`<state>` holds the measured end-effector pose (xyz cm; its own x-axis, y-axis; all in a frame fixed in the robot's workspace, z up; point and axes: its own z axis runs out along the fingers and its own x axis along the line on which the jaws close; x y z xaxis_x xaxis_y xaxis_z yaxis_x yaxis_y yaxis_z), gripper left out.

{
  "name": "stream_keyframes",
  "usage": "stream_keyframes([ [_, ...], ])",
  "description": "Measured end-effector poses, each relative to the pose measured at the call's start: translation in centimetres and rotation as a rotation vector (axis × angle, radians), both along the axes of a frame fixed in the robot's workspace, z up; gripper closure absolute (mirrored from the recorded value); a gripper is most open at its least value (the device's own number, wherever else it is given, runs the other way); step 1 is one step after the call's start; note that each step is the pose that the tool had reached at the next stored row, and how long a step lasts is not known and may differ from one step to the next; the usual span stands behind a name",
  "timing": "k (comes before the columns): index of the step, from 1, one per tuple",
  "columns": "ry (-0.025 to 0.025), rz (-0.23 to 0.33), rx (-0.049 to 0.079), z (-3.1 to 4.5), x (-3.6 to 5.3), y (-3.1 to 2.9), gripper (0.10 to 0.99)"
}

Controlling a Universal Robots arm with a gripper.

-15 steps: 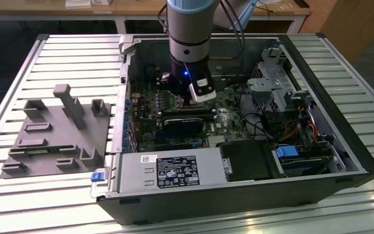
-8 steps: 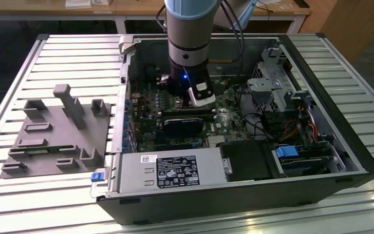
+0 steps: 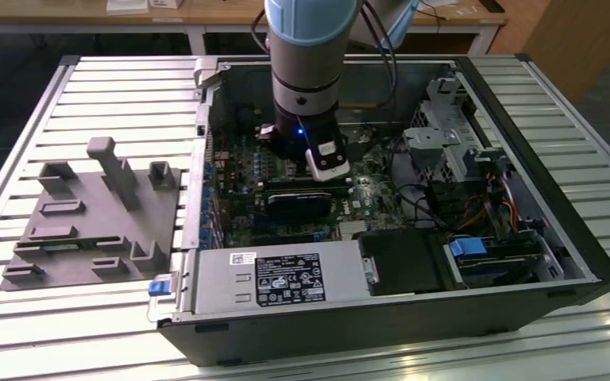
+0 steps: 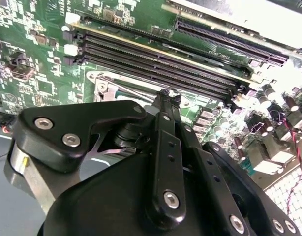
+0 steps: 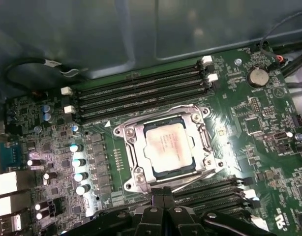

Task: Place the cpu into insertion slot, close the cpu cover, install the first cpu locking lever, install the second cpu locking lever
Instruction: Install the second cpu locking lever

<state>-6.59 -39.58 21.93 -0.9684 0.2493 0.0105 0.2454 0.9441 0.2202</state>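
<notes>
In the first wrist view the cpu (image 5: 166,146) lies flat in the insertion slot, its silvery top facing up. The cpu cover (image 5: 133,153) lies down around it as a silvery frame. Thin wire levers (image 5: 156,117) run along two sides of the frame; I cannot tell whether they are latched. My gripper (image 5: 160,197) is shut, with nothing visible between its fingertips, and hovers just beside the edge of the socket nearest the camera. In the second wrist view the gripper (image 4: 166,94) points at the socket's pale rim (image 4: 105,84). In the exterior view the gripper (image 3: 324,178) reaches down into the open computer case.
Long black memory slots (image 5: 141,91) flank the socket on two sides. Capacitors (image 5: 78,167) stand in a row beside it. The exterior view shows a power supply box (image 3: 283,278), a drive cage (image 3: 448,147) with cables, and a grey fixture (image 3: 93,214) on the slatted table at its left.
</notes>
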Motion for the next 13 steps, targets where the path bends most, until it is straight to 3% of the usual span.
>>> stream_keyframes([
  [3, 0.0001, 0.007, 0.011, -0.29, -0.18, -0.22, 0.984],
  [7, 0.0000, 0.016, 0.015, -0.60, -0.39, -0.71, 0.984],
  [13, -0.0003, 0.028, 0.028, -1.15, -0.85, -0.86, 0.984],
])
